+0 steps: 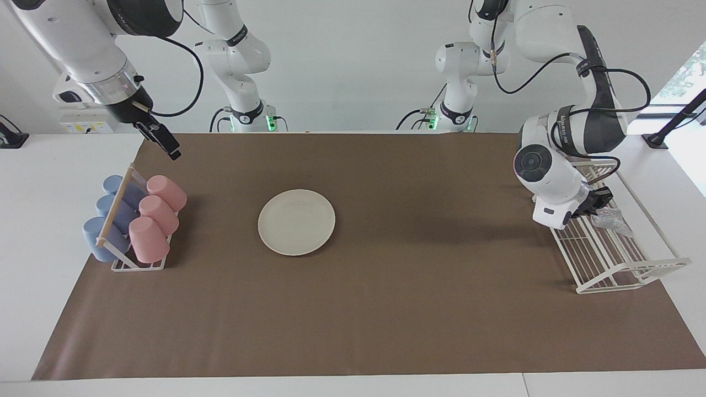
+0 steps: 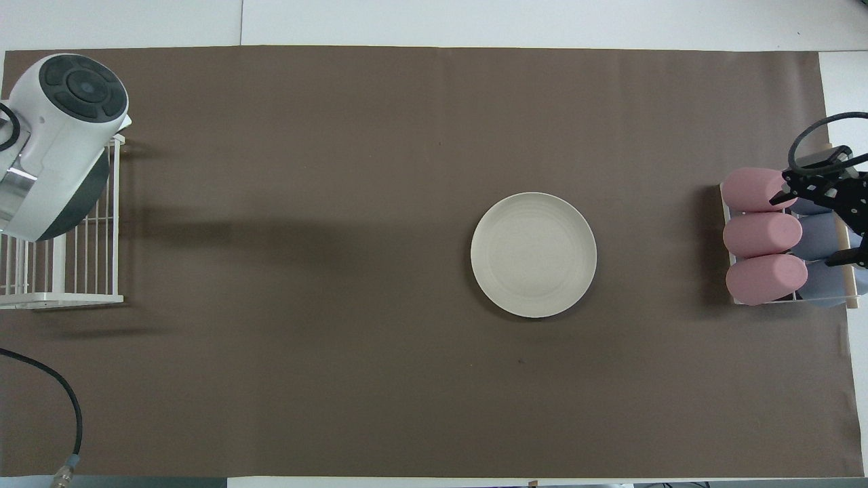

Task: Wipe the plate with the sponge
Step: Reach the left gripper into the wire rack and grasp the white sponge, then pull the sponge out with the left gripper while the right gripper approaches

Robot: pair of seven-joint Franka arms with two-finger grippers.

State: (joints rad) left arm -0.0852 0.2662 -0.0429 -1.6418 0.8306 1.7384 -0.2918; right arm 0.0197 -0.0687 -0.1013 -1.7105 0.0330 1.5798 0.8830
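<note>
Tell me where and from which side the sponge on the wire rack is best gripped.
Probably the edge beside the left gripper, from above: the sponge is a soft, flat, crumpled pad lying on the wire rack, whose raised rails hinder a sideways approach. That gripper is shut there; whether it holds the pad is unclear. The right gripper waits open over the cup rack.

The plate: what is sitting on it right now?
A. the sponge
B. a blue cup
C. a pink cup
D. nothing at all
D: the plate lies bare on the brown mat, the cups stay in their holder, and the sponge is over at the wire rack.
</note>
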